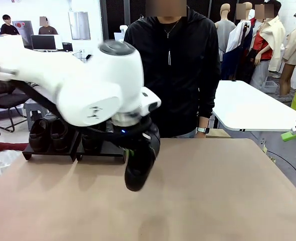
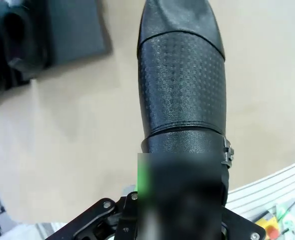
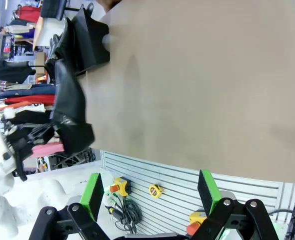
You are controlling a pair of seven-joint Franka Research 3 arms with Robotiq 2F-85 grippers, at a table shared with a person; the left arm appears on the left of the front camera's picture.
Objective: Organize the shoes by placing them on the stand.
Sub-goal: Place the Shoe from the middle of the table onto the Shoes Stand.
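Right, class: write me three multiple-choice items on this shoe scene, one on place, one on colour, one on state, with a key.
1. Where is the held shoe?
A. above the table
B. on the stand
C. in the person's hand

2. What colour are the pads of the right gripper?
A. red
B. green
C. blue

3. How is the left gripper?
A. open and free
B. shut on the shoe
C. resting on the stand

Key: 1 A, the shoe hangs off the surface; 2 B, green pads show in its wrist view; 3 B, it clamps the shoe.
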